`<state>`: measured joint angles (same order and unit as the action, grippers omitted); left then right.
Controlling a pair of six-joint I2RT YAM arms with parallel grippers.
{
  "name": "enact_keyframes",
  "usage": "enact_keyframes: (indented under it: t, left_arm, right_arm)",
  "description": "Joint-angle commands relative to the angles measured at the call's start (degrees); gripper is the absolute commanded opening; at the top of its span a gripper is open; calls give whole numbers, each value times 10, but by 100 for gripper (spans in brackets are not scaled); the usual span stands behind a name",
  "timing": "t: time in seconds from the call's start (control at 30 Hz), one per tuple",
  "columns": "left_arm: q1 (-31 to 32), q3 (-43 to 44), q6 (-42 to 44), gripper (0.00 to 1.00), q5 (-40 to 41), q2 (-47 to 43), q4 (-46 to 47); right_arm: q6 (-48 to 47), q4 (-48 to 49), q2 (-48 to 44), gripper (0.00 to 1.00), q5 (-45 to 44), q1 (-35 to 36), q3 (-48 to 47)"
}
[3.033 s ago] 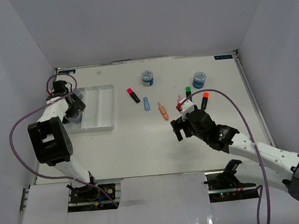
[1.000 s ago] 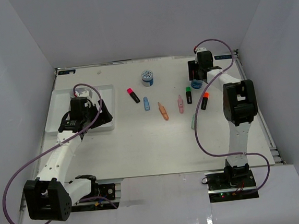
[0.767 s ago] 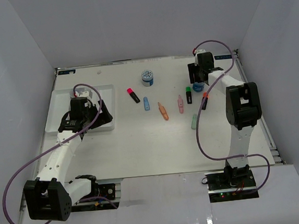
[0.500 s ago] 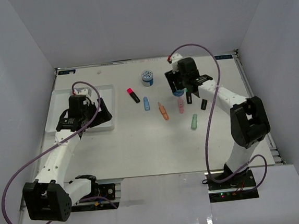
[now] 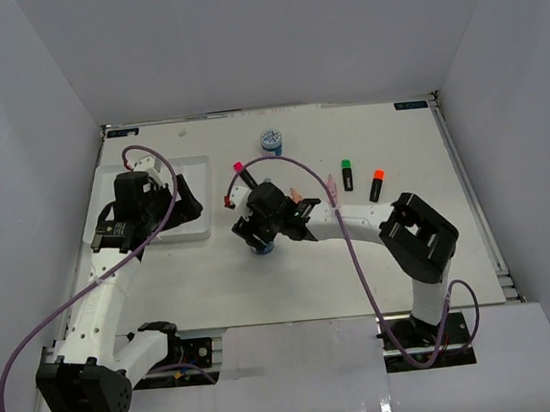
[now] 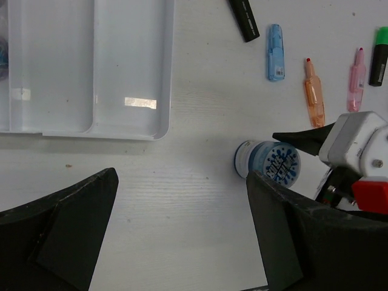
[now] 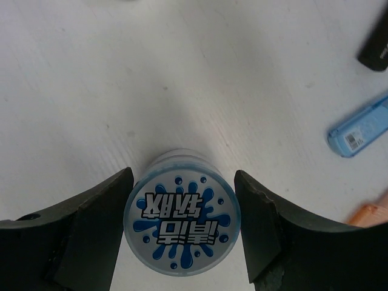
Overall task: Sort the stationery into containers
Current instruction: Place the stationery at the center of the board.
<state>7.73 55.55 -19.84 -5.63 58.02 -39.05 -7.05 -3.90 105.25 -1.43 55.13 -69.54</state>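
My right gripper [image 7: 182,203] is shut on a blue-lidded jar [image 7: 180,227], one black finger on each side of the lid. In the top view this jar [image 5: 262,247] sits low over the table's middle, right of the white tray [image 5: 194,161]. My left gripper [image 6: 182,194] hangs open and empty above the tray's right part, with the jar [image 6: 267,163] beside its right finger. A second blue-lidded jar [image 5: 270,140] stands at the back.
Behind the held jar lie a pink-capped highlighter [image 5: 241,170], a blue marker [image 6: 275,43], an orange marker [image 6: 313,91] and a pink marker [image 6: 356,71]. Green-capped [image 5: 346,174] and orange-capped [image 5: 377,184] highlighters lie farther right.
My right gripper has swung from the back right across to the middle, carrying the blue-lidded jar with it. My left gripper has risen and moved to the right over the tray.
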Motion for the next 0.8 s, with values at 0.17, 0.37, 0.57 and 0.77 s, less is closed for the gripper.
enact_keyframes:
  t: [0.17, 0.37, 0.57, 0.77]
  left_arm:
    - [3, 1, 2, 98, -54, -7, -9]
    - [14, 3, -14, 98, -63, -1, -9]
    - [82, 30, -41, 98, -26, 49, -9]
    - [213, 70, -84, 98, 97, 129, -9]
  right_arm:
    - [-1, 100, -4, 73, 8, 19, 24]
    - [-2, 89, -98, 90, -13, 20, 66]
    - [-23, 58, -258, 90, -106, 16, 131]
    - [23, -12, -405, 90, -187, -43, 224]
